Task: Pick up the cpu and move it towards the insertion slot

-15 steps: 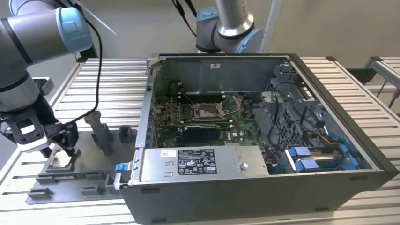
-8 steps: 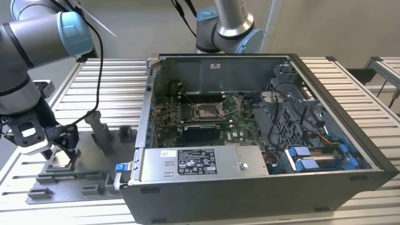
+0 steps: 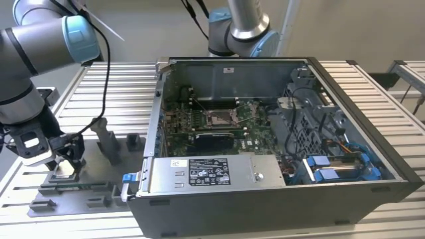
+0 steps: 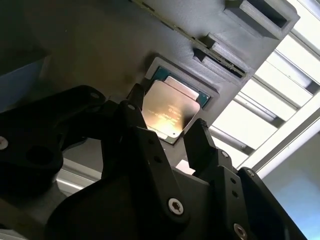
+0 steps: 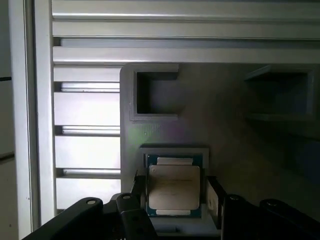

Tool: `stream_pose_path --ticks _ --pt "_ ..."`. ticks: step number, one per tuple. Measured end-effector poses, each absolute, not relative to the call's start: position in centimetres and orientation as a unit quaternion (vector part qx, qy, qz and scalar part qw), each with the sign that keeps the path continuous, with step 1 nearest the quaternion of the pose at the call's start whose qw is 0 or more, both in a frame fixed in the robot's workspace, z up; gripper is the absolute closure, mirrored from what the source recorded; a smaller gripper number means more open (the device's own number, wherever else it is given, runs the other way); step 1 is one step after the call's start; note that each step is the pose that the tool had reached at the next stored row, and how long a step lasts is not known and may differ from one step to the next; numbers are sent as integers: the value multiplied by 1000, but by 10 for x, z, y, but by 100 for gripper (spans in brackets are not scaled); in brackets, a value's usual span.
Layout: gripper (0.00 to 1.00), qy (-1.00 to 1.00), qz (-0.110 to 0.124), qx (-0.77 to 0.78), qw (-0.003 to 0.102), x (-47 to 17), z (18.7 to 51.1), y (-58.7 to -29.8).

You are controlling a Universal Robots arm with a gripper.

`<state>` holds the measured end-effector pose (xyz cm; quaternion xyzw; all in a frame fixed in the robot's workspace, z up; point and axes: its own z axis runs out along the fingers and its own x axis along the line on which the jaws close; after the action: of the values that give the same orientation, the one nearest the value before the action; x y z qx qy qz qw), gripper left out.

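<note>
Hanging low over the grey fixture plate (image 3: 99, 191) at the exterior view's left, the gripper (image 3: 64, 167) sits straight above the cpu (image 3: 64, 172). In both wrist views the cpu (image 5: 174, 187) (image 4: 167, 107) lies flat in a shallow square recess of the plate (image 5: 225, 135), silvery face up and a thin green border showing round it. The black fingers (image 5: 214, 200) (image 4: 131, 117) are spread apart, one on each side of the chip and close beside two opposite edges, with the chip low between them. The insertion slot (image 3: 219, 118) lies well apart from the gripper, on the green board inside the open computer case (image 3: 265, 209) toward the exterior view's right. Plate and case both rest on the slatted metal counter (image 3: 119, 79).
</note>
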<state>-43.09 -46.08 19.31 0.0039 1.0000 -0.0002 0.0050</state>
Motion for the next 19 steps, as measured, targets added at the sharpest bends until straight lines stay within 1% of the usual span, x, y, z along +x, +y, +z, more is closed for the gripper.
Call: stream_pose_path --ticks 19 --pt "0 1000 0 4 5 -432 188 -461"
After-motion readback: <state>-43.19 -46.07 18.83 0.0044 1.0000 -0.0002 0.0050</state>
